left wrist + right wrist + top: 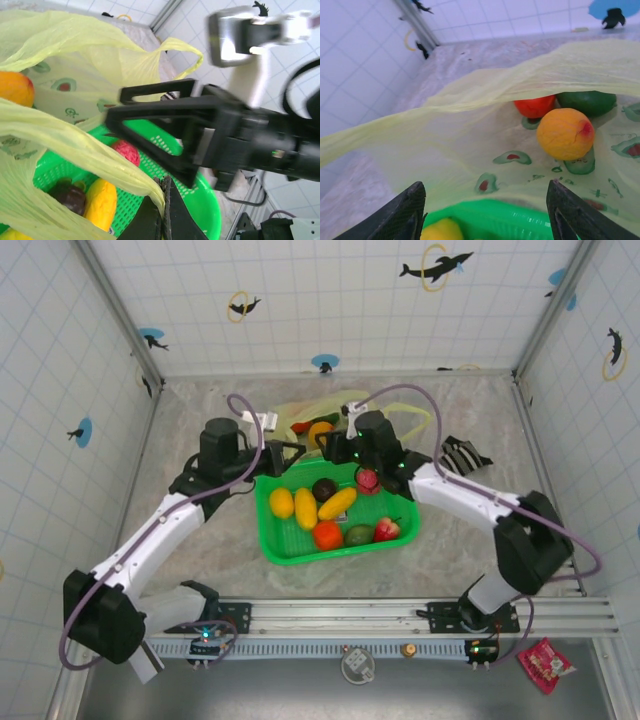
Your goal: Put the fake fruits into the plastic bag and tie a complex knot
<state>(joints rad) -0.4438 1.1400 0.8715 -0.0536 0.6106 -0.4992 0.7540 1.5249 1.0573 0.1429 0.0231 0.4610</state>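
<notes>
Left gripper pinches the plastic bag film just behind the green basket, right gripper spread empty over its far rim; risk: thin film slips, mouth collapses, and fake fruits from the basket miss.

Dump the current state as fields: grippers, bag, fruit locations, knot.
left gripper: shut, pinching film of the plastic bag
right gripper: open, nothing between its fingers, facing the bag mouth
plastic bag: mouth open, lying behind the green basket
in bag: orange fruit, red fruit, green fruit
basket fruits: about eight; yellow, dark brown, orange, green, red
knot: not tied; a loop handle hangs free
</notes>
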